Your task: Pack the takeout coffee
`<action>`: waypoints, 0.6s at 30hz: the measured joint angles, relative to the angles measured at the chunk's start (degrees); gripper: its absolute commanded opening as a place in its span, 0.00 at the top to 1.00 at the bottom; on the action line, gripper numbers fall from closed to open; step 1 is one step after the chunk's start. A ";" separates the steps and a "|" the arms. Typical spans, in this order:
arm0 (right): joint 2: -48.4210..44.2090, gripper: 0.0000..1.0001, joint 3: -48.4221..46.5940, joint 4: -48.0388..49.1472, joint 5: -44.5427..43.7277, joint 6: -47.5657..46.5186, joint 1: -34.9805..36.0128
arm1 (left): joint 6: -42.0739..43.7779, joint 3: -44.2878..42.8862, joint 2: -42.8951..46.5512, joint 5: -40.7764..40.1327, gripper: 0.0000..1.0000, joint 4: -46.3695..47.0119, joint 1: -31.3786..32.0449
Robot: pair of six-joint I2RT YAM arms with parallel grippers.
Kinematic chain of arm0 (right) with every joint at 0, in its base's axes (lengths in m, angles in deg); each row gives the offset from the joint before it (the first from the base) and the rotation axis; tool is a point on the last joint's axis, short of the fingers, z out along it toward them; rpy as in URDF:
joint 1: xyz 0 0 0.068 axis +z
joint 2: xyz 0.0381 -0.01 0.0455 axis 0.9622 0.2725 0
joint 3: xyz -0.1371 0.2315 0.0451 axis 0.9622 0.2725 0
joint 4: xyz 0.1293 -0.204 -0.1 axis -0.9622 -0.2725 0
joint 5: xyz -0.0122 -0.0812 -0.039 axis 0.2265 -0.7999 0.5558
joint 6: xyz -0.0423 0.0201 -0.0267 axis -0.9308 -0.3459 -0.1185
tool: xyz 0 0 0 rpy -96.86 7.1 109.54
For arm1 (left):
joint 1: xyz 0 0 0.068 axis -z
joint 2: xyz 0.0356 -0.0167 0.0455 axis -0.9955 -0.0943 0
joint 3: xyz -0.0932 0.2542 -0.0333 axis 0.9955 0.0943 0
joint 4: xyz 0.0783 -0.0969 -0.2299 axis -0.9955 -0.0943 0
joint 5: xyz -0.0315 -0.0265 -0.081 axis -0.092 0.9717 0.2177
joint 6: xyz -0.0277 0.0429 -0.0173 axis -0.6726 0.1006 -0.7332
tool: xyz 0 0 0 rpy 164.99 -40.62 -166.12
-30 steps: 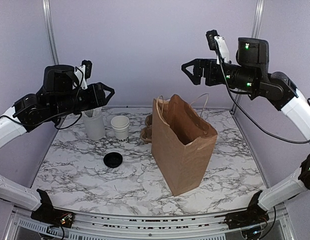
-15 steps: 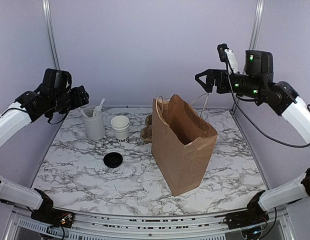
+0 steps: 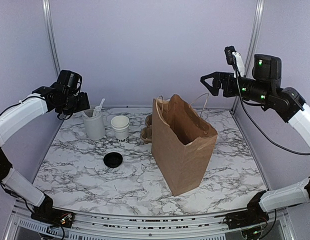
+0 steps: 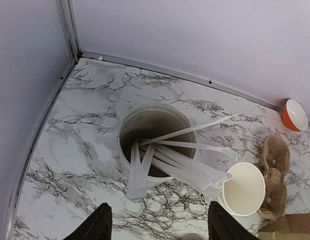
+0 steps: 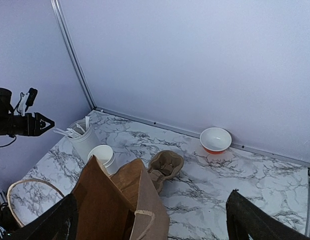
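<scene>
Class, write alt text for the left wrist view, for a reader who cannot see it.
A white tumbler of plastic cutlery stands on a marble table, viewed from above; the open left gripper shows dark fingertips at the bottom edge. A lidless white paper cup stands beside it, a brown pulp carrier and orange bowl beyond.

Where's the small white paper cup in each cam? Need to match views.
Top external: small white paper cup at back, left of centre, just right of the cutlery tumbler.
Left wrist: cup at lower right; tumbler at centre.
Right wrist: cup at lower left, behind the paper bag; tumbler up-left of it.
Shared landmark: the cutlery tumbler, beside the cup in all three.
</scene>
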 measured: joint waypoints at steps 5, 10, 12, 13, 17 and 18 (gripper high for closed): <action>-0.92 0.00 0.66 0.00 0.00 0.20 0.00 | -0.50 0.00 -1.33 0.83 0.49 -0.26 -2.08; -1.03 0.00 0.68 0.00 0.00 0.20 0.00 | -0.74 0.00 -2.99 1.90 0.61 -0.28 -3.15; -1.03 0.00 0.70 0.00 0.00 0.24 0.00 | -0.70 0.00 -3.48 2.12 0.66 -0.26 -3.43; -1.03 0.00 0.70 0.00 0.00 0.31 0.00 | -0.55 0.00 -3.72 2.19 0.68 -0.28 -3.52; -1.03 0.00 0.70 0.02 0.02 0.48 0.00 | -0.35 -0.09 -4.81 2.56 0.75 -0.22 -3.78; -1.03 0.00 0.70 0.02 0.02 0.55 0.00 | -0.42 -0.09 -5.03 2.56 0.76 -0.24 -3.78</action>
